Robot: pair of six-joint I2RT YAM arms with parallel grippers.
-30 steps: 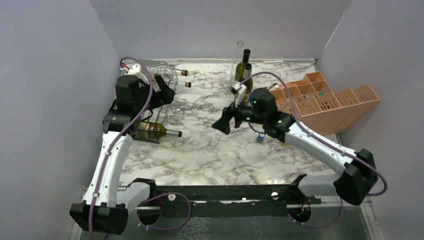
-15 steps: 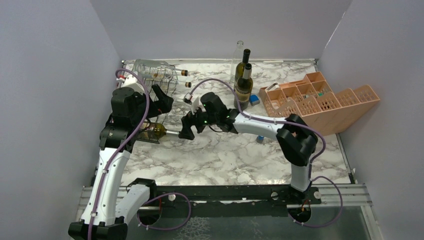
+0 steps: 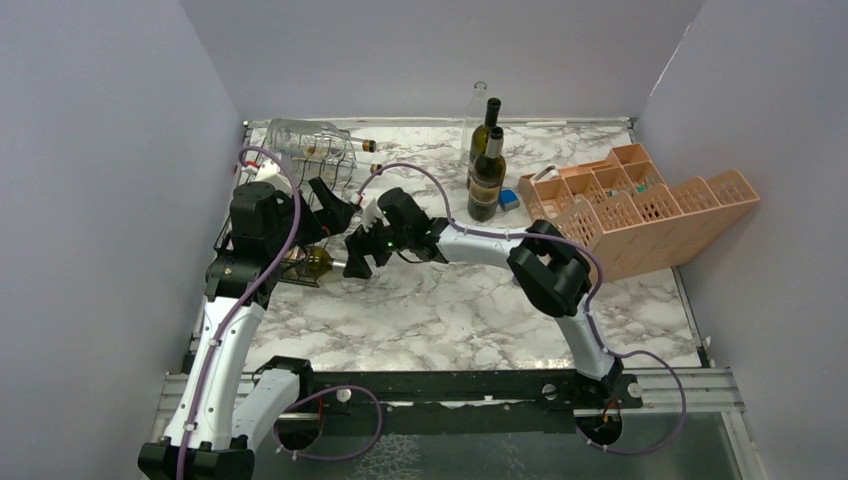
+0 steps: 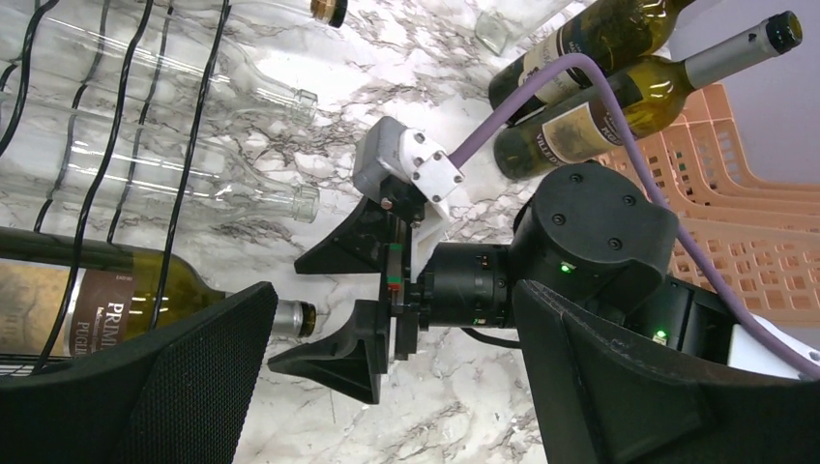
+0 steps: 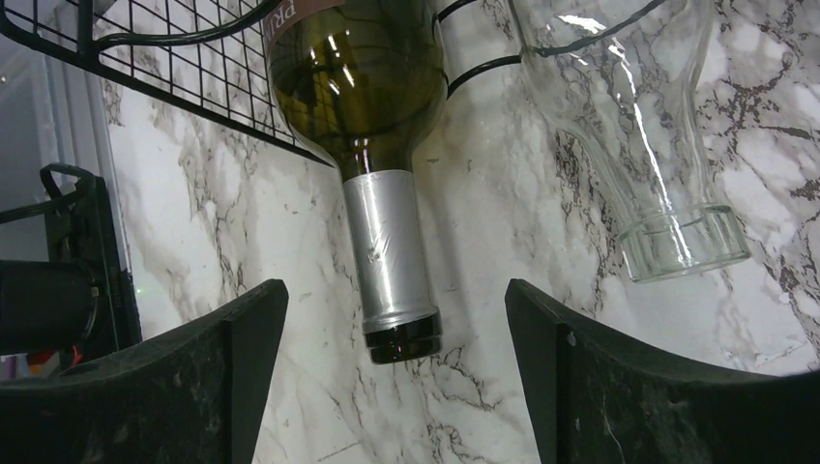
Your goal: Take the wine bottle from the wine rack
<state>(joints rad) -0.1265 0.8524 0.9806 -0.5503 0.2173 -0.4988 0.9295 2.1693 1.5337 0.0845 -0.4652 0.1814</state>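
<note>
Wine bottle in wine rack, dark green, silver-capped neck protruding.
Clear bottle just beside; right gripper spread astride neck, not touching; left gripper spread.

Bright, even o'head light w/ soft shadows on white-grey marble tabletop. Glare streaks on dark-green glass wine bottle; black right-gripper fingers below it sl. soft-focus. Rest sharp.

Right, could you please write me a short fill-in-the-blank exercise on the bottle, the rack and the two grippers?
1. The right gripper, jaws open, flanks the ____ of the green wine bottle.
2. That bottle lies on its ____ in the wine rack.
3. The left gripper holds nothing; it is not shut but ____.
Missing words: neck; side; open.
</note>
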